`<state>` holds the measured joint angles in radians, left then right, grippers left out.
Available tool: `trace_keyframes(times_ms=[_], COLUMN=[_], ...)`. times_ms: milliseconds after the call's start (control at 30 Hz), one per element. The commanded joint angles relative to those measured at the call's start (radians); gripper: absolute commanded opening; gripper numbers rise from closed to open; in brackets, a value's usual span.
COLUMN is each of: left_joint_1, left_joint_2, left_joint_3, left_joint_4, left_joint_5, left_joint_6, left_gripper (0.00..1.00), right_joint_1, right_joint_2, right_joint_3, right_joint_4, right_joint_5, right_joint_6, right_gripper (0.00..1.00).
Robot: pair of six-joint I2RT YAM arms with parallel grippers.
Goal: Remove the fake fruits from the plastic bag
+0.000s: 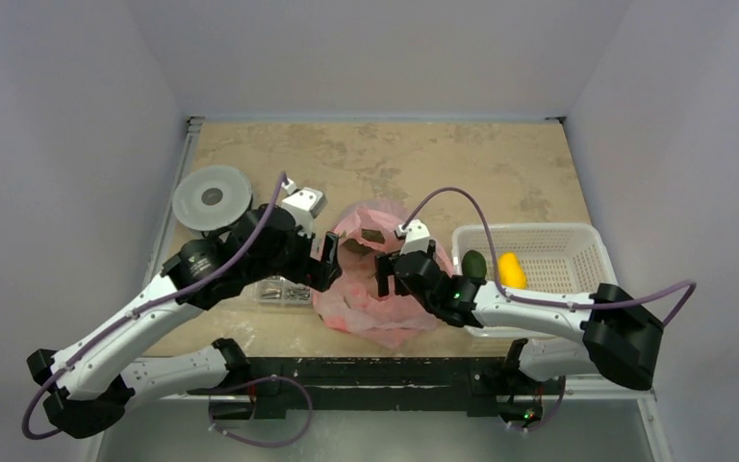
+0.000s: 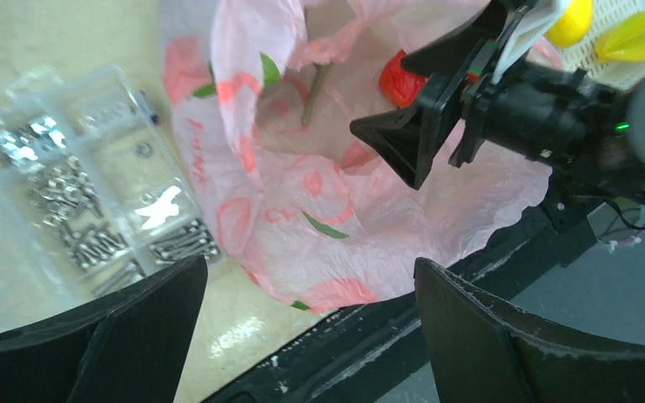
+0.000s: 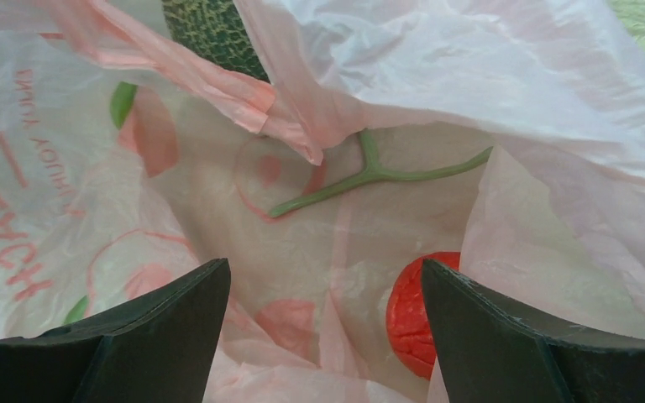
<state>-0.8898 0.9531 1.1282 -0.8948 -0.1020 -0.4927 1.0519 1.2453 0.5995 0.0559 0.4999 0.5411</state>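
The pink plastic bag (image 1: pixel 375 298) lies open at the table's near middle. Inside it a red bumpy fruit (image 3: pixel 407 315) rests on the bottom beside a thin green stem (image 3: pixel 369 176). A green netted fruit (image 3: pixel 210 29) shows at the bag's far rim, partly covered by plastic. My right gripper (image 3: pixel 323 327) stands open in the bag's mouth, the red fruit just by its right finger. My left gripper (image 2: pixel 311 327) is open over the bag's left near side, holding nothing. A dark green fruit (image 1: pixel 474 263) and a yellow fruit (image 1: pixel 510 269) lie in the white basket (image 1: pixel 577 248).
A clear box of small metal parts (image 1: pixel 284 291) sits left of the bag, under the left arm. A grey round disc (image 1: pixel 212 197) lies at the back left. The white basket stands right of the bag. The table's black front rail (image 2: pixel 437 294) runs just below the bag.
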Motion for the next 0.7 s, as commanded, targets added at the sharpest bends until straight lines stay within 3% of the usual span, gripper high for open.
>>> trace_keyframes(times_ms=[0, 200, 367, 667], left_joint_1=[0.012, 0.017, 0.029, 0.084], left_joint_2=[0.011, 0.092, 0.159, 0.168], left_joint_3=[0.175, 0.336, 0.361, 0.169], left_joint_4=[-0.119, -0.135, -0.076, 0.054], left_joint_5=[-0.109, -0.170, -0.162, -0.147], left_joint_6=[0.160, 0.297, 0.380, 0.522], left_gripper=[0.94, 0.97, 1.00, 1.00], right_joint_1=[-0.007, -0.006, -0.007, -0.007], right_joint_2=[0.061, 0.060, 0.077, 0.177], right_joint_3=[0.087, 0.075, 0.081, 0.050], right_joint_4=[-0.134, -0.244, -0.283, -0.296], right_joint_5=[0.114, 0.182, 0.202, 0.186], right_joint_6=[-0.014, 0.073, 0.123, 0.334], right_gripper=[0.83, 0.85, 0.95, 0.99])
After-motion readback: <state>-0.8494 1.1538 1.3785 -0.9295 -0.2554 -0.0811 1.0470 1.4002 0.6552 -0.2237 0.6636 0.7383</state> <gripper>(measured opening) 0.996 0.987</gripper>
